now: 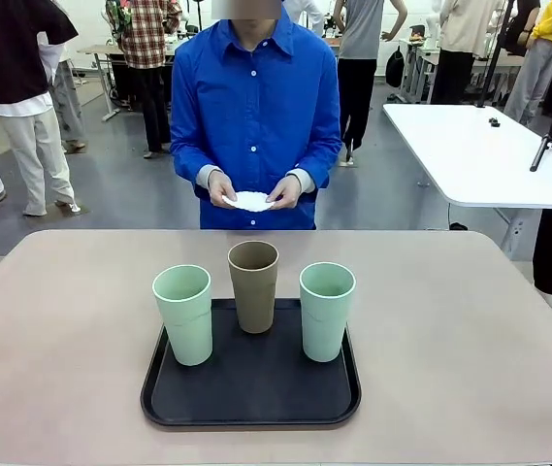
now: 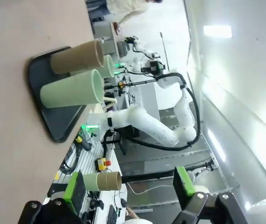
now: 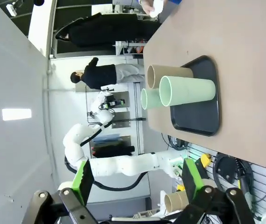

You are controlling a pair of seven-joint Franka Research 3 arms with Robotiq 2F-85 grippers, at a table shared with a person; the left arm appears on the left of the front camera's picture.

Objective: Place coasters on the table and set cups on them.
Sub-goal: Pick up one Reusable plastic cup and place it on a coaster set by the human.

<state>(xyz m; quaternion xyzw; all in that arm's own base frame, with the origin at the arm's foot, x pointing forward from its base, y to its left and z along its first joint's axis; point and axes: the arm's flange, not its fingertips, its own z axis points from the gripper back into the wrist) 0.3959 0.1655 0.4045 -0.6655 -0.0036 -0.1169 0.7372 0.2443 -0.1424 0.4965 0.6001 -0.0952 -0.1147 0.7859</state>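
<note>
Front view, bench (image 1: 470, 340): a wide beige-pink top with rounded corners runs from the near edge to a person standing at the far side.
Person (image 1: 256, 107): in a blue shirt, standing against the far edge with both hands in front of the waist.
Tray (image 1: 256, 383): black with rounded corners, lying on the bench at the middle of its near half.
Cups: all three stand upright and empty on the tray. The olive cup (image 1: 254, 286) is at the back centre. The left mint cup (image 1: 184, 316) and right mint cup (image 1: 326, 311) flank it, nearer the camera and apart from it.
Coasters (image 1: 252, 201): white and lacy, pinched flat between one hand (image 1: 219, 186) and the other hand (image 1: 285, 190), above the bench's far edge and well away from the cups. How many there are cannot be told.
Left pincer (image 2: 129, 184): released, green pads spread wide with nothing between them, well clear of the tray.
Right pincer (image 3: 137, 178): released likewise, jaws wide and empty, off the bench's near edge.
</note>
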